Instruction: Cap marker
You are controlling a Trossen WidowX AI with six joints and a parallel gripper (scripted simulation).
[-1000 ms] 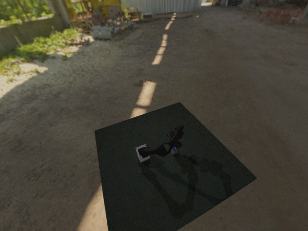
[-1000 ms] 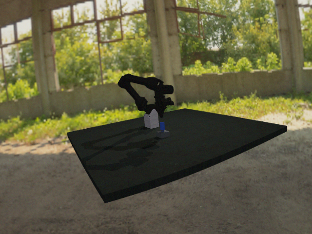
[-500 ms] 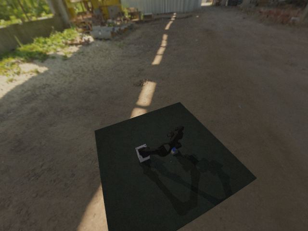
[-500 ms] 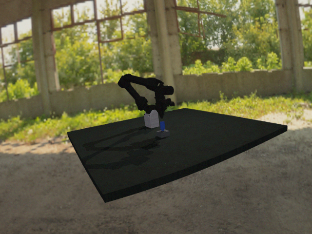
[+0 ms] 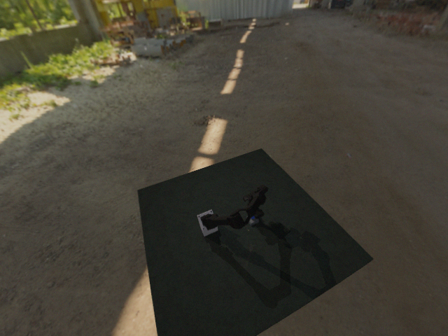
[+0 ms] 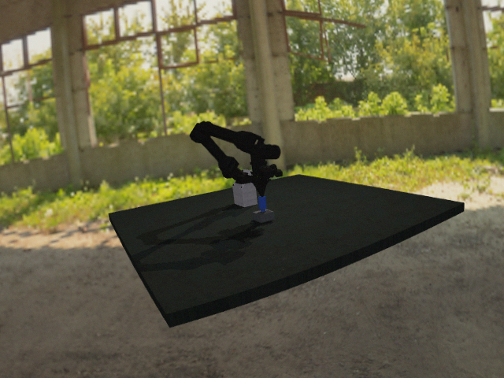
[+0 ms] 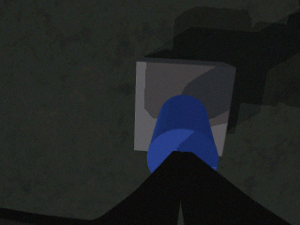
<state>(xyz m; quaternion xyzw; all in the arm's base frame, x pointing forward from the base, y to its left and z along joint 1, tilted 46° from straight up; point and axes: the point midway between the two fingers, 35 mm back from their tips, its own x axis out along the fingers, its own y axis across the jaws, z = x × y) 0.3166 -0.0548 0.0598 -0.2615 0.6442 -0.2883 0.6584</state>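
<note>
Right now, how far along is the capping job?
Looks done: the blue cap sits on the marker standing in the grey holder block, nothing loose beside it. In hand: the hand is shut and empty, its tips at the cap's top, apparently pressing. Left: confirm full seating, which I cannot judge, then move the arm away.

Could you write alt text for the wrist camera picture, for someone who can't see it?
Looking straight down, the black gripper, shut with its tips meeting in a point, sits right at the top of a blue cap. The cap stands over a grey square holder block on a dark table, hiding the marker beneath it.
</note>
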